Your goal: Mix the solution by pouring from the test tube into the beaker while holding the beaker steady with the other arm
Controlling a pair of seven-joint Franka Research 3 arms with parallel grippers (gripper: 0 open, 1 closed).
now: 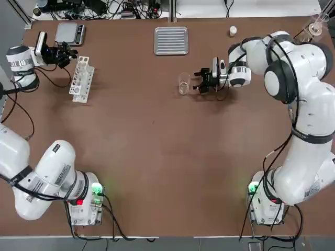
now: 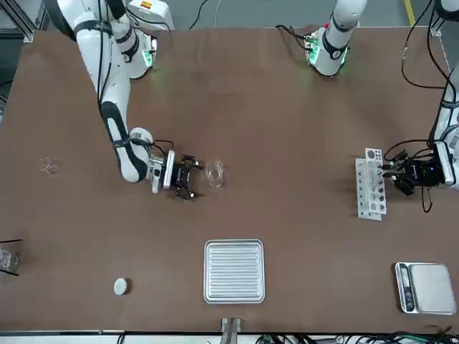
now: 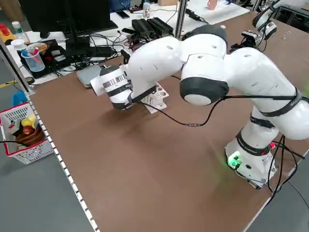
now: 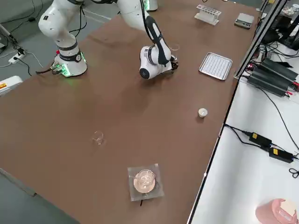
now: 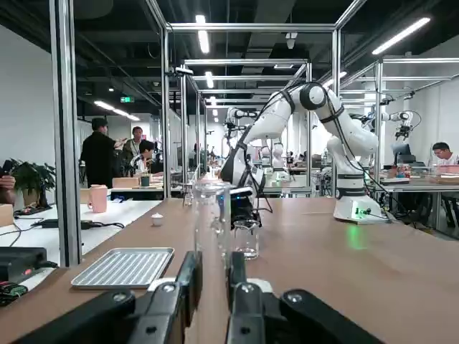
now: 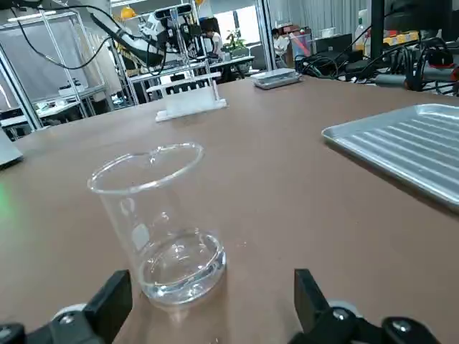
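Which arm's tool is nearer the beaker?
The right: its tool is just beside the beaker. The left tool is across the table, by the white rack.

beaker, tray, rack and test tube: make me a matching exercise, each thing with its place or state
1 beaker
2 metal tray
3 white rack
4 test tube

A by the left gripper, left side of the table
B just in front of the open fingers of the right gripper
C held in the left gripper
D at the table's far side, lying flat

Pairs: 1-B, 2-D, 3-A, 4-C
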